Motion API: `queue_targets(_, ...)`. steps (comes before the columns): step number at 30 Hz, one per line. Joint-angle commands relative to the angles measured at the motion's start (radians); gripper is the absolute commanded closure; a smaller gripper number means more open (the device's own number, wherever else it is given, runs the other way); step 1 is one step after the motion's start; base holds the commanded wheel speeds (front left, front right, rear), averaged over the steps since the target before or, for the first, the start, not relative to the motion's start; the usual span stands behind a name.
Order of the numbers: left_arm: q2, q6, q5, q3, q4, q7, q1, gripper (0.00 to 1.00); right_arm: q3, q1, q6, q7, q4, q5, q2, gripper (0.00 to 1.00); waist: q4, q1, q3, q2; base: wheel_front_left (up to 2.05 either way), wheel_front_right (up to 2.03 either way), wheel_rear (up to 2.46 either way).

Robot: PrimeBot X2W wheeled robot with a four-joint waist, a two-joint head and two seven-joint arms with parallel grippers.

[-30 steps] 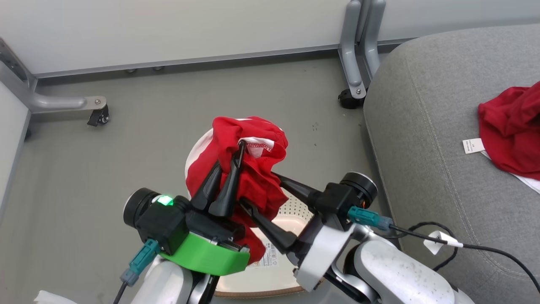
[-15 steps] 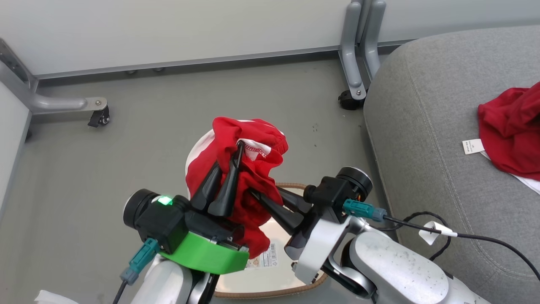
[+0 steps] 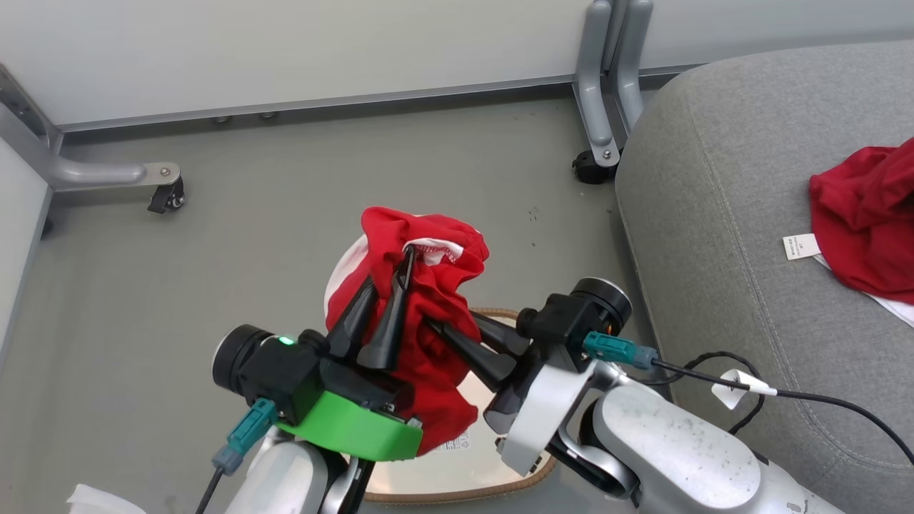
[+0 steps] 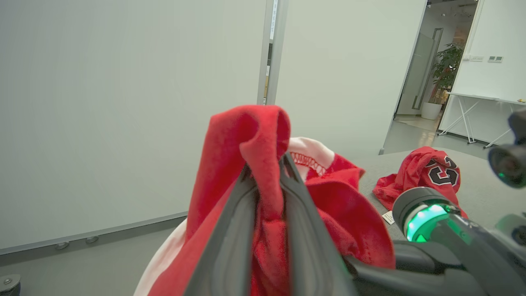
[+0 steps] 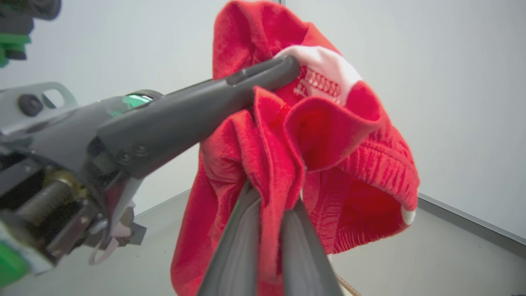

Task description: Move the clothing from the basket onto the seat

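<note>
The red garment (image 3: 421,300) is clear of the basket (image 3: 493,313) and bunched in the air between the two hands, with its lower folds hanging towards the basket floor below them. The left hand (image 3: 407,254) is loosening on a fold at the top of the bundle, where a white-trimmed edge shows just beside its fingertips. The right hand (image 3: 435,329) is shut on a thicker pleat lower down, its tips buried in the cloth.

The bundle's long axis seems to run from the left hand's pinch down past the right hand, roughly along the left fingers. The white trim points up and away from the robot, and a gathered hem sags on the right hand's side.

The step in hand appears to be a regrasp above the basket: the right hand has just closed and the left is starting to let go. The seat (image 3: 714,214) lies well out beyond the right hand, with a red jersey (image 3: 860,221) already resting on it. The next move probably calls for finishing the left hand's release while the right hand keeps its hold.
</note>
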Motion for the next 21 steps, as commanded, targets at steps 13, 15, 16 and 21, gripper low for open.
queue_targets(13,0.077,0.014,0.046,-0.028,-0.067,0.059,0.049,0.0,-0.075,0.004,0.0,-0.032,0.038,-0.01,0.001,1.0,0.018,0.0,-0.007,0.0,0.0,0.0,0.0)
queue_targets(15,0.091,0.009,0.046,-0.043,-0.084,0.078,0.064,0.0,-0.087,0.004,0.0,-0.032,0.046,-0.012,0.001,1.0,0.02,0.0,-0.008,0.0,0.0,0.0,0.0)
queue_targets(16,0.099,0.004,0.047,-0.051,-0.093,0.089,0.072,0.0,-0.094,0.003,0.0,-0.033,0.051,-0.014,0.002,1.0,0.021,0.0,-0.008,0.0,0.0,0.0,0.0)
queue_targets(21,0.124,-0.004,0.045,-0.088,-0.119,0.132,0.108,0.0,-0.117,-0.003,0.0,-0.038,0.08,-0.021,0.003,1.0,0.025,0.0,-0.01,0.0,0.0,0.0,0.0)
